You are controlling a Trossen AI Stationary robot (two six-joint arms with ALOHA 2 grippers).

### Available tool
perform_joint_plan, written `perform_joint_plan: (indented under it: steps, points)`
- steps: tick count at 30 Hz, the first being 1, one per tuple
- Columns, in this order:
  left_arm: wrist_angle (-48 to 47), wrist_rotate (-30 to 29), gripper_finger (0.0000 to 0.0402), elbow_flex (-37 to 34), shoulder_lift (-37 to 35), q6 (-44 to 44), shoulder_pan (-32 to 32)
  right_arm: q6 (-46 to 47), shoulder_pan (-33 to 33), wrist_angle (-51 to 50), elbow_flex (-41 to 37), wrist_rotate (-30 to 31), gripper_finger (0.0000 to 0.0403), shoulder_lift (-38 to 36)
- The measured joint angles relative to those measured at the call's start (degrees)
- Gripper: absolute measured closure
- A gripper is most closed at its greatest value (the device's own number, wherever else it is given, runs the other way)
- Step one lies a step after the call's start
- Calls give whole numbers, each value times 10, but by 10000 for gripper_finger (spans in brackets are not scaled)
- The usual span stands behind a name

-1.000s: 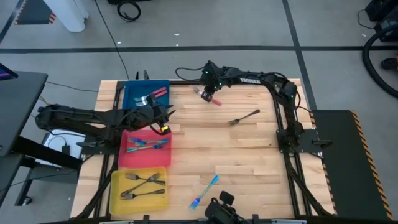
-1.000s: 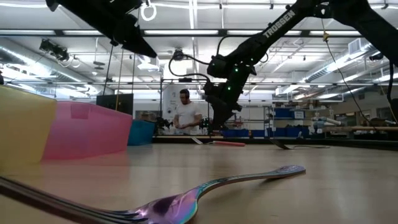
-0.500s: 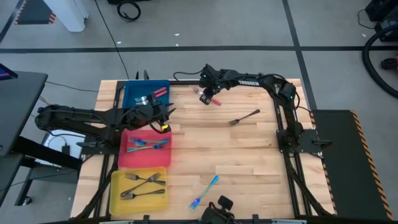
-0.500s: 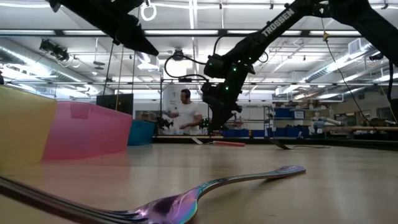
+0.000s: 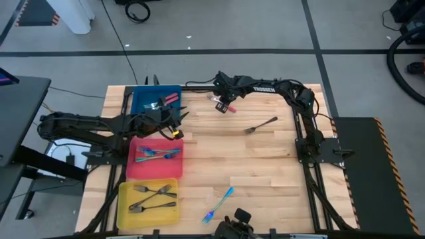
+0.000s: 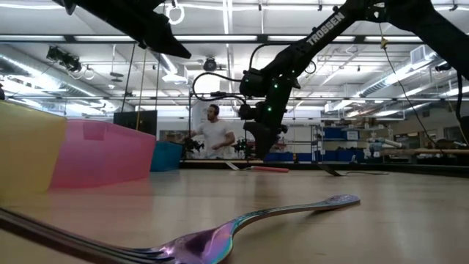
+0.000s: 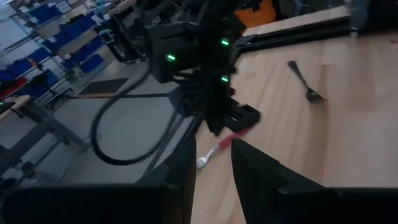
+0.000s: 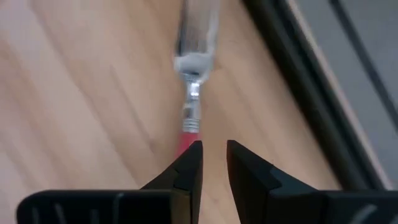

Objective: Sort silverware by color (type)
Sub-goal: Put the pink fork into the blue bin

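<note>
In the upper middle of the high view, the right gripper (image 5: 224, 99) hangs over the red-handled utensil (image 5: 228, 107) lying on the wooden surface (image 5: 265, 166); its jaws stand slightly spread above the handle, not yet closed on it. The left gripper (image 5: 174, 121) sits at the left by the blue tray (image 5: 141, 99), jaws slightly parted and holding nothing. A dark grey fork (image 5: 261, 125) lies right of centre, a blue-handled fork (image 5: 219, 204) near the bottom. More silverware fills the red tray (image 5: 133, 169) and yellow tray (image 5: 126, 211).

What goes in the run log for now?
right gripper: open over red-handled utensil | left gripper: waiting by blue tray
</note>
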Motion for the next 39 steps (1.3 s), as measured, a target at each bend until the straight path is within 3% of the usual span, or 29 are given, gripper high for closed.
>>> perform_joint_plan:
  steps: [15, 22, 32, 39]
  points:
    - [11, 0, 299, 0, 0, -10, 68, -20, 2, -8, 1, -13, 315, 23]
    - [9, 0, 299, 0, 0, -11, 72, -26, 2, -7, 0, 1, 315, 20]
    - [6, 0, 299, 0, 0, -11, 72, -24, 4, -6, -3, -53, 315, 5]
    - [2, 0, 299, 0, 0, -12, 72, -9, 5, 6, -32, -54, 314, 5]
